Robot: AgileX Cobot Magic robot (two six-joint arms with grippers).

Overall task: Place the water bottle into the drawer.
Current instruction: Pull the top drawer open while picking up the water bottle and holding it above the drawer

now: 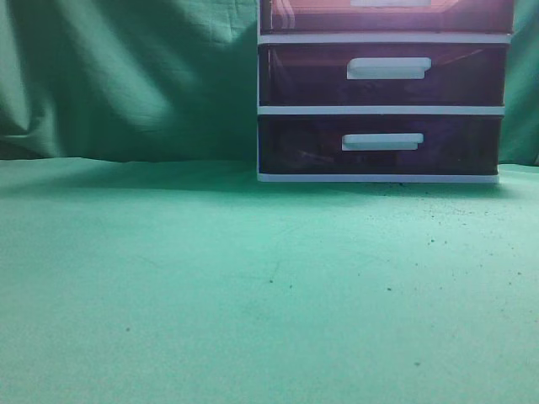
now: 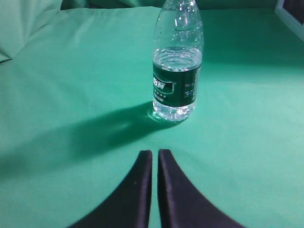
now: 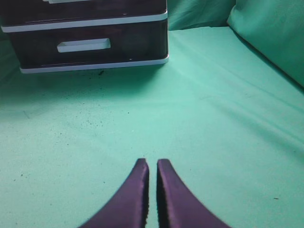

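A clear water bottle (image 2: 176,71) with a dark green label stands upright on the green cloth in the left wrist view, ahead of my left gripper (image 2: 155,153), which is shut and empty, apart from the bottle. The dark drawer unit (image 1: 383,88) with white handles stands at the back right in the exterior view, its drawers closed; the bottom drawer (image 1: 379,143) has a white handle. It also shows in the right wrist view (image 3: 90,40), far ahead and left of my right gripper (image 3: 152,162), which is shut and empty. The bottle and both grippers are out of the exterior view.
Green cloth (image 1: 210,278) covers the table and hangs as a backdrop (image 1: 126,76). A corner of the drawer unit (image 2: 292,12) shows at the top right of the left wrist view. Cloth folds rise at the right of the right wrist view (image 3: 270,33).
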